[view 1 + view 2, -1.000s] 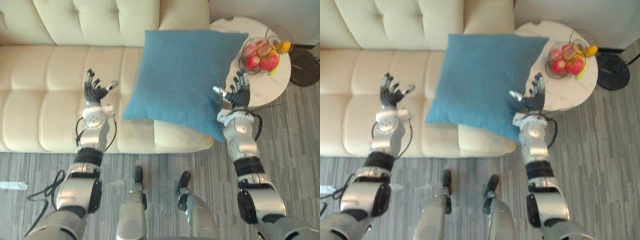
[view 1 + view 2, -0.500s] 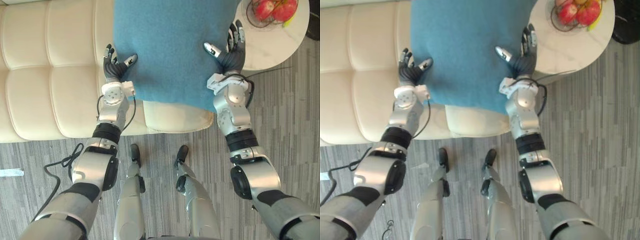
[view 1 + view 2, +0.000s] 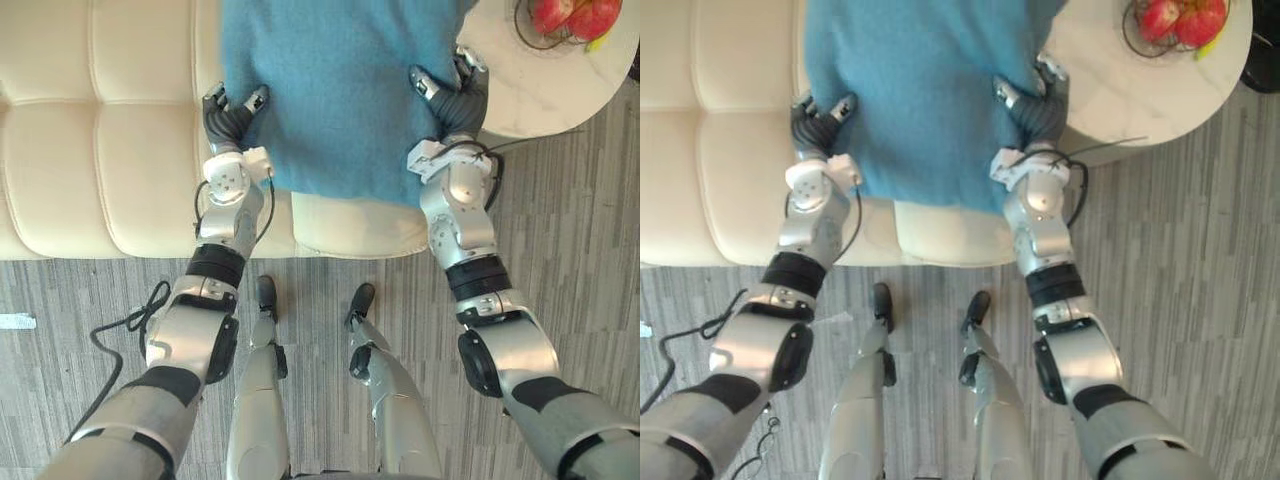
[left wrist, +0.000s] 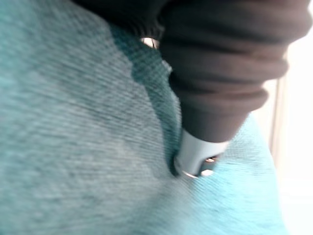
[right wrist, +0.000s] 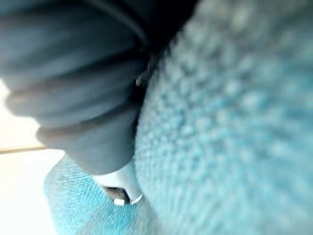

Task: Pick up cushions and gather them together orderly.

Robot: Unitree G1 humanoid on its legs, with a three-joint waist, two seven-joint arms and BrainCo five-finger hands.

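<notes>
Since the left robot hand and the right robot hand pinch the cushion only by its edges at 9 and 3 o'clock, it may slip and fall.

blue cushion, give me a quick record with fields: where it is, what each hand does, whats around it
cushion: blue cushion, over the seat of the cream sofa, at the end beside the table
left hand: left hand grips the cushion's left edge, thumb on top
right hand: right hand grips its right edge, thumb on top
lifted or resting: cannot tell
nearby: round white table with a wire fruit basket on it
</notes>
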